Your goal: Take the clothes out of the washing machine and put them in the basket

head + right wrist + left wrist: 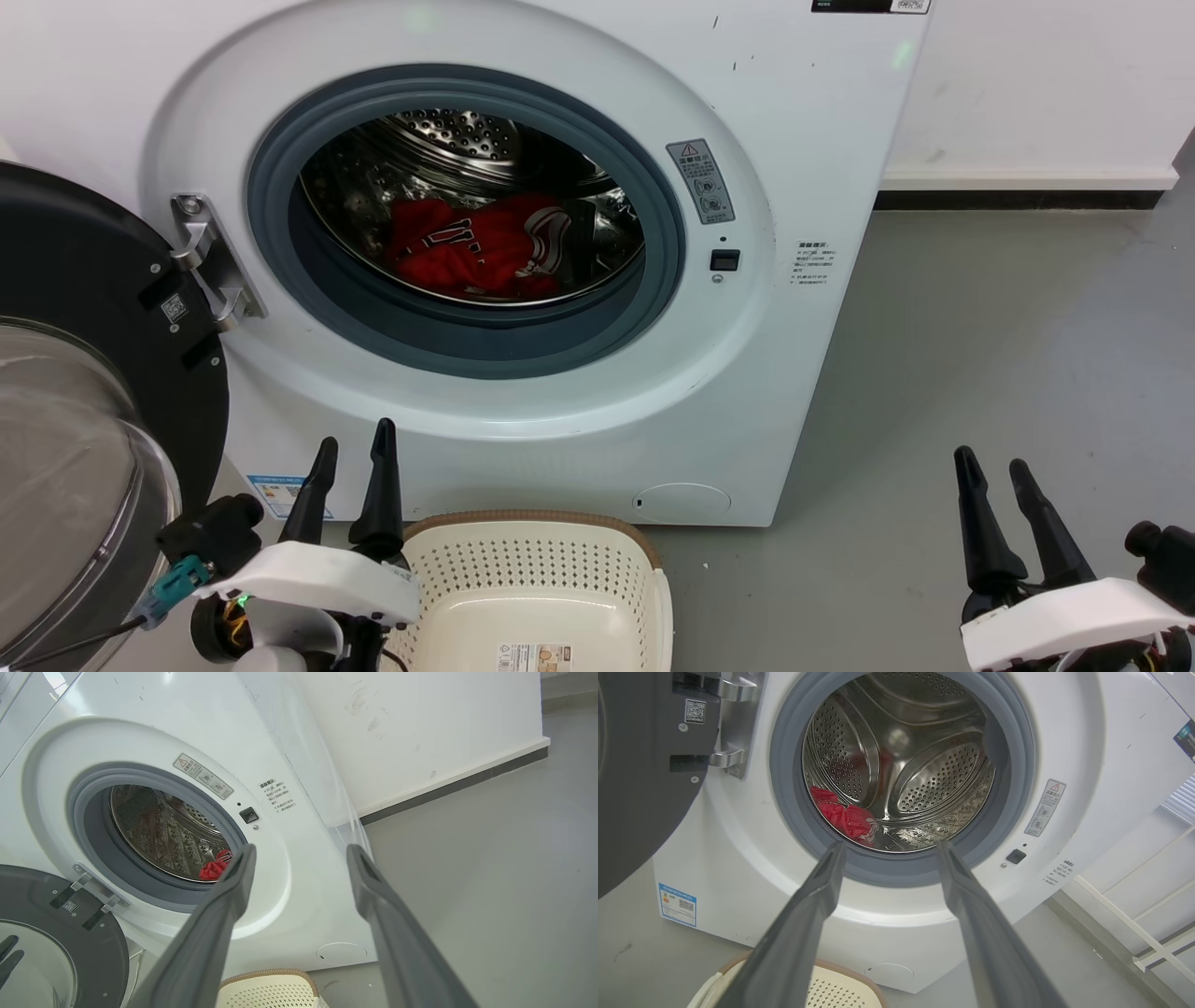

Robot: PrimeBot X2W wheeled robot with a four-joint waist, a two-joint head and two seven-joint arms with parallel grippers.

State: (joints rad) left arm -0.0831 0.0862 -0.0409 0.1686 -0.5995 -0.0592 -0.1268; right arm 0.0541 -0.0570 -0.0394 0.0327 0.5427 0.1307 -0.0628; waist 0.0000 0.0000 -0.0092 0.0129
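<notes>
The door [84,373] stands swung wide at the left. The left gripper [356,436] is raised just left of the basket [523,516], fingers spread, empty, aimed at the washing machine [794,140]. The clothes [485,247] lie bunched on the bottom of the drum [448,131]. They are judged light, limp and liable to snag, so take a raised fold nearest the front edge. The basket sits on the floor [980,355] at the machine's foot. The right gripper [990,459] stands well right, fingers parted, empty.
</notes>
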